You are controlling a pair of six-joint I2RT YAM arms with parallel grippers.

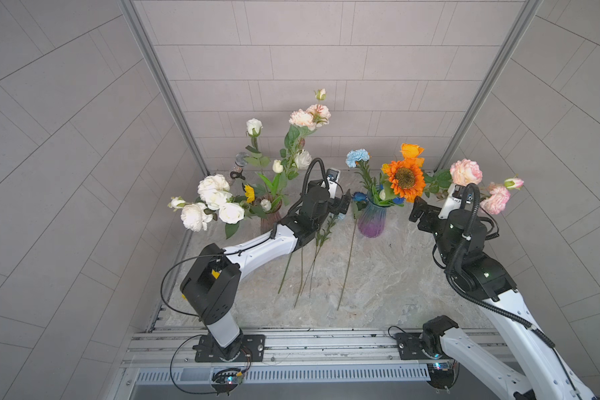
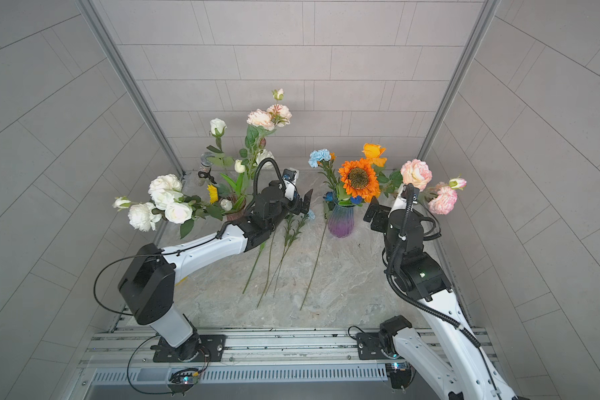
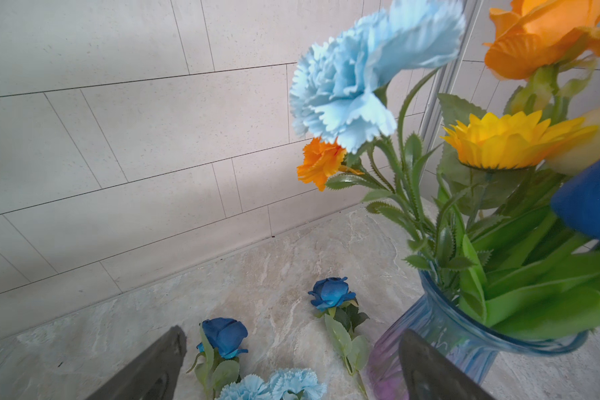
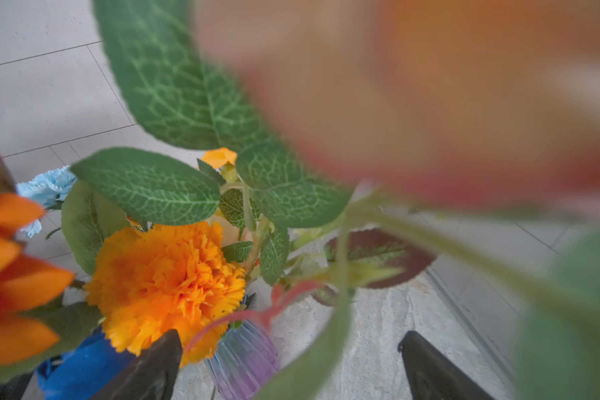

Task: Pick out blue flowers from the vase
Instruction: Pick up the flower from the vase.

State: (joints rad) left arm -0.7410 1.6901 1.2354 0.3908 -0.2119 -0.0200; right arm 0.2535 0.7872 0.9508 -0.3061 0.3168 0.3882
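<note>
At the far left the brown vase (image 1: 271,221) of white roses is playing no part. The left hand (image 1: 343,203) is hovering empty with its jaws apart, just beside the blue-and-purple vase (image 1: 371,221). It is over the counter (image 1: 395,277), where 2 dark blue roses (image 3: 226,334) and some light blue carnations (image 3: 274,384) are lying. Blue flowers are standing in that vase too: a tall light blue carnation (image 1: 357,157) and a dark blue bloom (image 3: 589,204) low by the rim. This hand seems to be lining up on the tall carnation. It is probably doing best by closing on the stem below the bloom and drawing straight up, so the orange sunflower (image 1: 405,180) is not getting dragged along. The right hand (image 1: 419,211), jaws also apart and empty, is waiting near the vase's other side, well placed for steadying it.
</note>
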